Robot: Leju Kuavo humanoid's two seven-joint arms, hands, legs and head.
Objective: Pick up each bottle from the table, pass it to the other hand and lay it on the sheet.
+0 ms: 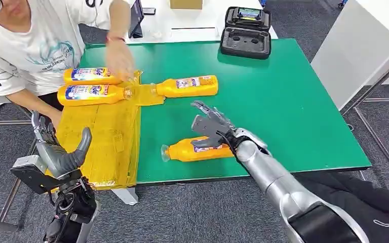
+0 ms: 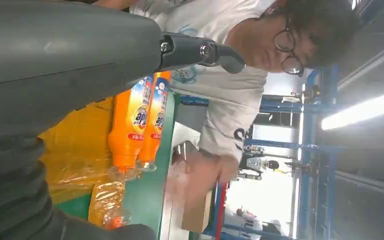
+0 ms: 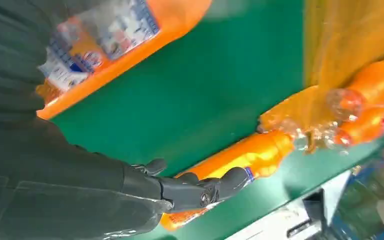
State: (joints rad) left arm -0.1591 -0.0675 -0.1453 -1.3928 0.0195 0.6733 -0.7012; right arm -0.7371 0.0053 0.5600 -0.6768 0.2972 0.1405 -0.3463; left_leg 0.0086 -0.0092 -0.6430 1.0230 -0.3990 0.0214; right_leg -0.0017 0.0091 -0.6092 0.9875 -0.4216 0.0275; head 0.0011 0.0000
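Your right hand (image 1: 214,127) hangs over the green table (image 1: 283,101) with its fingers spread wide and nothing held. Just under and beside it lies the nearest bottle (image 1: 197,150), orange, on its side, with its cap pointing toward the yellow sheet (image 1: 104,147); you cannot tell from the head view whether the fingers touch it. In the right wrist view that bottle shows blurred, close against the hand. Beyond the fingertips a second bottle (image 1: 187,86) lies on the table, its neck end at the sheet's far corner.

Your left hand (image 1: 61,149) is raised off the table's near left corner, beside the sheet's near edge, fingers apart and upright, holding nothing.

Past that hand, at the far end of the sheet, two more bottles lie side by side: the nearer one (image 1: 93,94) and the farther one (image 1: 91,75), caps pointing toward the table's middle. A person (image 1: 30,45) in a white shirt leans in there, one hand (image 1: 119,58) blurred over those two bottles. Farthest out, a black case (image 1: 245,31) sits at the table's back edge.
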